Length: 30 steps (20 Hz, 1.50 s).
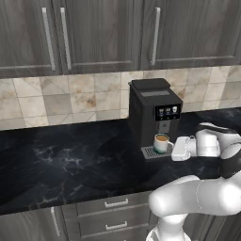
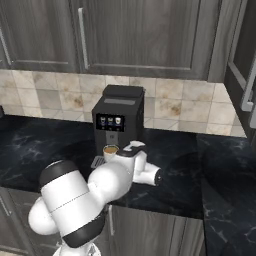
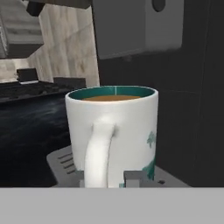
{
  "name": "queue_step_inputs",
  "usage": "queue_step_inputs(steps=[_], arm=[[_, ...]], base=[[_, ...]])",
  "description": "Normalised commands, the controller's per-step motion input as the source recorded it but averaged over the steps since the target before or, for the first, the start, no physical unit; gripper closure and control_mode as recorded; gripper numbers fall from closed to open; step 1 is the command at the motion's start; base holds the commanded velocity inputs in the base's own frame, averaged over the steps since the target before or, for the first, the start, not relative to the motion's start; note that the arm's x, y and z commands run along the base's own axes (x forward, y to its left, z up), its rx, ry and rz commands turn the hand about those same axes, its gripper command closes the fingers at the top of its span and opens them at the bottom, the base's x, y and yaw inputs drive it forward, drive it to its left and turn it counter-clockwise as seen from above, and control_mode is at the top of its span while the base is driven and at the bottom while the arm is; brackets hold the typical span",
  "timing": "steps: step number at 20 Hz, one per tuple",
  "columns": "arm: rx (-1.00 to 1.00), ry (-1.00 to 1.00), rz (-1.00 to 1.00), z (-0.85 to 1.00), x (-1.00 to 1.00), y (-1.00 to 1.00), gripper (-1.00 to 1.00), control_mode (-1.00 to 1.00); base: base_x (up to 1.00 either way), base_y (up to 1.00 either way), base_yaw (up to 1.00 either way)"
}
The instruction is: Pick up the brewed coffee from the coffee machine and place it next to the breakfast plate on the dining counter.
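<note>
White arm stretched level; gripper (image 3: pixel 109 177) clamped on mug (image 3: pixel 114 133) handle at coffee machine (image 1: pixel 154 113).

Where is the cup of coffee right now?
The brewed coffee sits on the silver drip tray of the coffee machine, under its spout, on the black wall counter; its handle faces the tool.

A dark coffee machine (image 1: pixel 154 110) stood on the black marble counter (image 1: pixel 61 160) against the tiled wall (image 1: pixel 66 101), its small button panel (image 1: pixel 168 111) lit. A white mug (image 1: pixel 161 143) of coffee sat on the silver drip tray (image 1: pixel 149 152). The gripper (image 1: pixel 176 147) was right beside the mug, with the white arm (image 1: pixel 197 197) bent below.
</note>
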Motion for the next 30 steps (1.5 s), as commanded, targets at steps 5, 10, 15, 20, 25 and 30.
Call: queue_step_inputs(steps=[5, 10, 15, 20, 25, 30], arm=[[0.0, 0.0, 0.01, 0.0, -0.34, -0.13, 1.0, -1.0], [0.0, 0.0, 0.0, 0.17, -0.77, -0.3, 1.0, -1.0], [-0.02, -0.01, 0.0, 0.86, -0.57, -0.36, 1.0, -1.0], [-0.04, 0.0, 0.0, 0.99, -0.5, -0.31, 1.0, -1.0], [-0.07, -0.1, 0.0, 0.98, -0.74, -0.05, 1.0, -1.0], [-0.09, -0.12, 0.0, 1.0, -0.69, 0.01, 1.0, -1.0]], base=[[0.0, 0.0, 0.0], [0.0, 0.0, 0.0], [0.0, 0.0, 0.0], [0.0, 0.0, 0.0], [0.0, 0.0, 0.0], [0.0, 0.0, 0.0]])
